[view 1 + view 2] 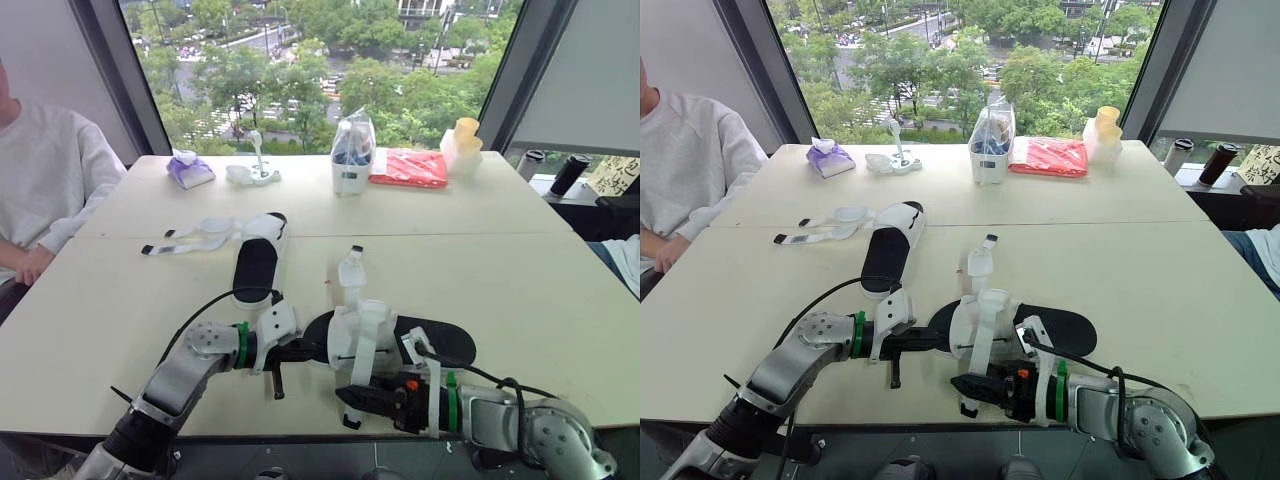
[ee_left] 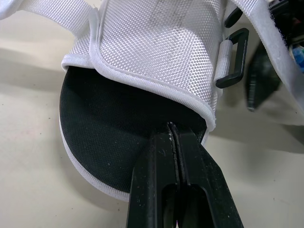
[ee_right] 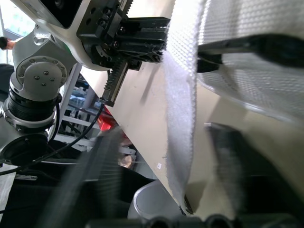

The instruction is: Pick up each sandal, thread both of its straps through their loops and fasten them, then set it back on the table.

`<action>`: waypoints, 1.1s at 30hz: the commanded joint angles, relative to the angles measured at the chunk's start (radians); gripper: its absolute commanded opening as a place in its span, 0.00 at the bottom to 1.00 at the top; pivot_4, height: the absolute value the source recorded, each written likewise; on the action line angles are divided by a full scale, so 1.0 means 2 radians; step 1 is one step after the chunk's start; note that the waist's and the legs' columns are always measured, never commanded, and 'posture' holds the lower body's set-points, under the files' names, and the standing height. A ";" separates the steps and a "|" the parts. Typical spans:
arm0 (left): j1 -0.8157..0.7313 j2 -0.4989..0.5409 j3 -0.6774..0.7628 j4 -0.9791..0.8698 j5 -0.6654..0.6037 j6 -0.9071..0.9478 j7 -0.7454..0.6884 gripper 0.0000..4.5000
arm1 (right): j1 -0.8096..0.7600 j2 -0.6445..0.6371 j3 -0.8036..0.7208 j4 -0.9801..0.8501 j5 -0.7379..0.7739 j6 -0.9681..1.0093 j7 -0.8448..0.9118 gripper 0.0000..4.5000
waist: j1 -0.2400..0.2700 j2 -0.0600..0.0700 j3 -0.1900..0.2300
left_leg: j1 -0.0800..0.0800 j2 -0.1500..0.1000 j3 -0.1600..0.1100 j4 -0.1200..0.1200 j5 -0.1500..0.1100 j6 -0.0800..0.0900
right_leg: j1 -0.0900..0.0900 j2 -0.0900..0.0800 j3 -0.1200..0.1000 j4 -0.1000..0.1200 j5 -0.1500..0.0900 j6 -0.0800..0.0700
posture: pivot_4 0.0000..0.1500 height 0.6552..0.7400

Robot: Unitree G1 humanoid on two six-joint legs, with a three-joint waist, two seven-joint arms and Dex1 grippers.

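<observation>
The near sandal (image 1: pixel 395 340), black-soled with white mesh straps, lies at the table's front edge. My left gripper (image 1: pixel 306 351) is shut on the edge of its sole at the left end, its fingers (image 2: pixel 161 156) pressed together on the black footbed beside a black loop (image 2: pixel 232 57). A loose white strap (image 3: pixel 183 118) hangs from the sandal toward the table edge, between the spread fingers of my open right gripper (image 1: pixel 352 396). The second sandal (image 1: pixel 258 262) lies farther back at left, its straps (image 1: pixel 195 238) spread out flat.
A person in a white sweater (image 1: pixel 45 180) sits at the table's left side. Along the far edge stand a purple packet (image 1: pixel 190 170), a white container with a bag (image 1: pixel 352 160), a red packet (image 1: pixel 408 167) and yellow cups (image 1: pixel 463 140).
</observation>
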 commanded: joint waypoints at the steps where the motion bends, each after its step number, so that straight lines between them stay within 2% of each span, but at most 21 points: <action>1: 0.007 0.001 -0.007 0.000 0.008 0.007 0.007 0.00 | -0.004 0.002 -0.013 -0.017 0.010 0.010 -0.001 0.10 | 0.000 0.000 0.000 | 0.000 0.000 0.000 0.000 0.000 0.000 | 0.000 0.000 0.000 0.000 0.000 0.000 | 1.00 1.00; 2: 0.006 0.001 -0.007 0.001 0.008 0.007 0.007 0.00 | -0.005 -0.001 -0.014 -0.021 0.010 0.014 0.001 0.01 | 0.000 0.000 0.000 | 0.000 0.000 0.000 0.000 0.000 0.000 | 0.000 0.000 0.000 0.000 0.000 0.000 | 1.00 1.00; 4: 0.006 0.000 -0.006 0.003 0.009 0.005 0.008 0.00 | -0.012 -0.009 -0.019 -0.030 0.018 0.025 0.001 0.01 | 0.000 0.000 0.000 | 0.000 0.000 0.000 0.000 0.000 0.000 | 0.000 0.000 0.000 0.000 0.000 0.000 | 1.00 1.00; 7: 0.005 0.000 -0.005 0.007 0.010 0.002 0.008 0.00 | -0.048 -0.043 -0.054 -0.028 0.090 0.053 0.009 0.01 | -0.001 0.000 0.000 | 0.000 0.000 0.000 0.000 0.000 0.000 | 0.000 0.000 0.000 0.000 0.000 0.000 | 1.00 1.00; 9: 0.004 0.002 -0.004 0.011 0.010 -0.001 0.008 0.00 | -0.093 -0.089 -0.083 -0.009 0.160 0.076 0.033 0.01 | 0.000 0.000 0.000 | 0.000 0.000 0.000 0.000 0.000 0.000 | 0.000 0.000 0.000 0.000 0.000 0.000 | 1.00 1.00; 12: 0.002 0.003 -0.003 0.016 0.011 -0.004 0.007 0.00 | -0.168 -0.141 -0.110 0.020 0.209 0.094 0.091 0.01 | -0.001 0.000 0.000 | 0.000 0.000 0.000 0.000 0.000 0.000 | 0.000 0.000 0.000 0.000 0.000 0.000 | 1.00 1.00; 16: -0.006 0.001 -0.006 0.029 0.018 -0.013 0.012 0.00 | -0.222 -0.140 -0.068 0.028 0.103 0.080 0.136 0.01 | -0.001 -0.001 0.000 | 0.000 0.001 0.000 0.000 0.000 0.000 | 0.001 0.001 -0.003 -0.001 0.000 0.000 | 1.00 1.00; 24: -0.007 0.001 -0.007 0.028 0.016 -0.011 0.011 0.00 | -0.303 -0.117 0.020 0.165 -0.075 0.036 0.277 0.01 | -0.001 0.000 0.000 | -0.002 0.000 0.000 0.001 0.000 0.000 | -0.001 0.000 -0.002 -0.001 0.001 0.002 | 1.00 1.00; 28: -0.002 0.004 -0.004 0.020 0.014 -0.009 0.013 0.00 | -0.323 -0.108 0.024 0.210 -0.115 0.037 0.313 0.01 | -0.001 0.000 0.000 | -0.003 0.000 0.000 0.000 0.000 0.000 | -0.003 0.000 -0.002 0.000 0.001 0.002 | 1.00 1.00; 33: 0.004 0.004 -0.003 0.013 0.014 -0.006 0.019 0.00 | -0.313 -0.106 0.021 0.209 -0.128 0.061 0.346 0.01 | -0.001 0.000 0.000 | -0.004 0.000 -0.001 0.000 0.000 0.000 | -0.004 0.000 -0.002 0.000 0.001 0.002 | 1.00 1.00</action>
